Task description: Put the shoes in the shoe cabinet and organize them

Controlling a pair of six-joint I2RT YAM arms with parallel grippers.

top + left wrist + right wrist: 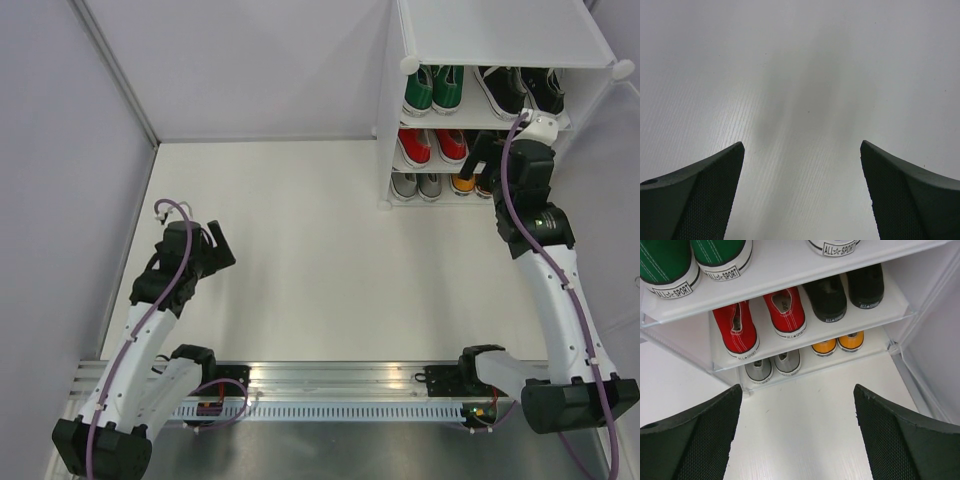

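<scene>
The white shoe cabinet [500, 35] stands at the back right. Its shelves [790, 275] hold a green pair [695, 260] and a black pair [834, 246] on the upper tier. A red pair [760, 322] and a black pair [845, 292] are on the middle tier. A grey pair [772, 366] and an orange pair [839, 344] are on the lowest tier. My right gripper [797, 435] is open and empty, just in front of the cabinet's lower tiers [483, 165]. My left gripper [802, 190] is open and empty over bare table at the left [220, 248].
White walls enclose the table [300, 250] at the left and back. A metal rail [340, 380] with both arm bases runs along the near edge. The cabinet's right side panel [935, 350] is close to my right gripper.
</scene>
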